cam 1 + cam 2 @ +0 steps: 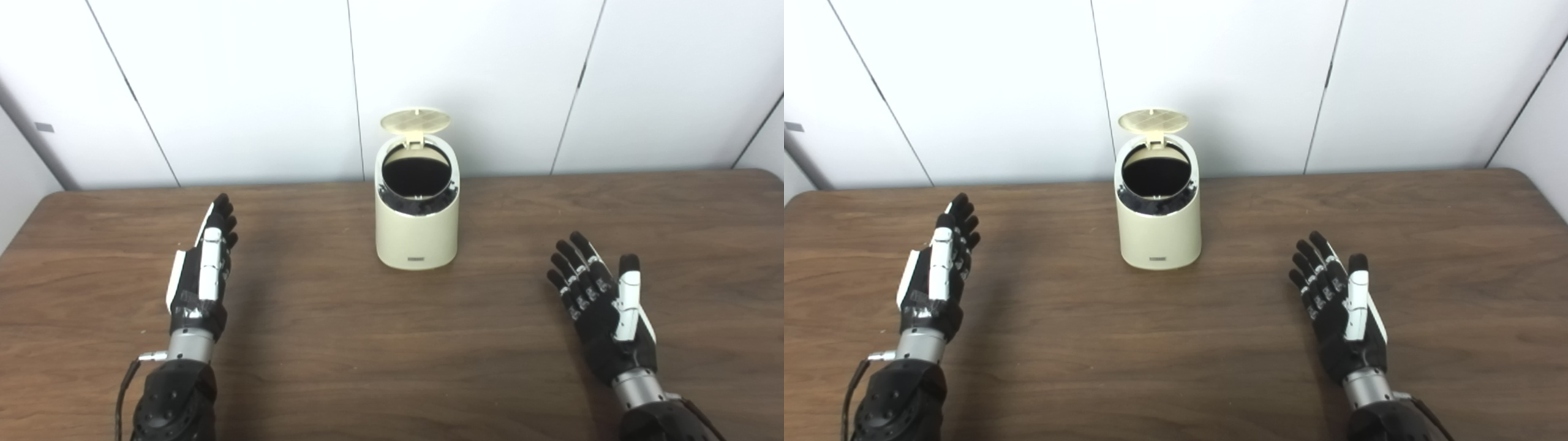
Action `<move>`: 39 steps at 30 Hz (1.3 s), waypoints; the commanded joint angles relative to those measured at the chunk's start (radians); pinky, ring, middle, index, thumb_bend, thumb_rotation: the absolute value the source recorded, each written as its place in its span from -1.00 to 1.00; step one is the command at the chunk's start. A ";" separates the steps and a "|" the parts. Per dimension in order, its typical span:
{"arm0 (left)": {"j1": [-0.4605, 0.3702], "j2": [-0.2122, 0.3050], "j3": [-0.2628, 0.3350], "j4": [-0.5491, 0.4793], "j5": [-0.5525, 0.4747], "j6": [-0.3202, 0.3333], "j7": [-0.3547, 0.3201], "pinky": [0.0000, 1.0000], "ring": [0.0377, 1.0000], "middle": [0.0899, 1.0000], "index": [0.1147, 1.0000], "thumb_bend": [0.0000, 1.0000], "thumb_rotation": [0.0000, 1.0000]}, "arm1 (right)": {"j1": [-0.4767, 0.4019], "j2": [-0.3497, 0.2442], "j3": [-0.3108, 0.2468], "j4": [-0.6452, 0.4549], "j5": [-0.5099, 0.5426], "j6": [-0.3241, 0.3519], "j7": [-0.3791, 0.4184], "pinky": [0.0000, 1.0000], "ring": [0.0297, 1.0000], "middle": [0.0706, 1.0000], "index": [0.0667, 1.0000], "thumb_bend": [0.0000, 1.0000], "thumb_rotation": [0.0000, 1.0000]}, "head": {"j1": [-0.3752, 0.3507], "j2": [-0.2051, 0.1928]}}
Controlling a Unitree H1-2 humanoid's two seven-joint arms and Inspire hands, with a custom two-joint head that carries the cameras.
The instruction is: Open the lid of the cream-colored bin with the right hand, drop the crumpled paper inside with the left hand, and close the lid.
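Note:
The cream-colored bin (417, 236) stands upright at the middle of the table, toward the back. Its round lid (415, 120) is tipped up on the rear hinge, so the dark mouth (416, 174) shows. No crumpled paper is visible anywhere, and the bin's inside is too dark to see into. My left hand (204, 269) hovers over the table to the bin's left, edge-on, fingers straight and holding nothing. Well to the right of the bin, my right hand (603, 312) is open, palm turned inward, fingers spread.
The brown wooden table (392, 367) fills the lower part of both views. White wall panels (245, 86) rise right behind its far edge, close behind the bin. Nothing else lies on the tabletop.

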 commanded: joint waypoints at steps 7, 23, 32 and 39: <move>0.029 -0.003 0.004 -0.016 -0.062 -0.028 -0.008 1.00 0.98 0.99 1.00 0.04 1.00 | -0.008 -0.013 -0.007 -0.013 0.013 -0.014 0.021 0.89 0.89 0.85 0.89 0.25 1.00 | -0.003 0.000; 0.065 -0.031 -0.015 -0.041 -0.121 0.000 -0.029 0.96 0.94 0.96 0.99 0.13 1.00 | -0.032 -0.056 -0.020 -0.050 -0.003 -0.014 0.030 1.00 0.99 0.96 0.92 0.34 0.96 | -0.040 0.006; 0.073 -0.058 -0.019 -0.021 -0.107 -0.032 -0.012 0.98 0.95 0.97 0.99 0.10 1.00 | -0.086 -0.104 -0.017 -0.064 -0.026 -0.010 0.033 1.00 1.00 0.96 0.89 0.34 0.92 | -0.080 0.000; 0.079 -0.065 -0.029 0.013 -0.094 -0.066 -0.007 0.98 0.95 0.98 0.98 0.07 0.99 | -0.155 -0.117 0.001 -0.073 -0.066 0.028 0.016 1.00 1.00 0.99 0.88 0.34 0.92 | -0.103 -0.013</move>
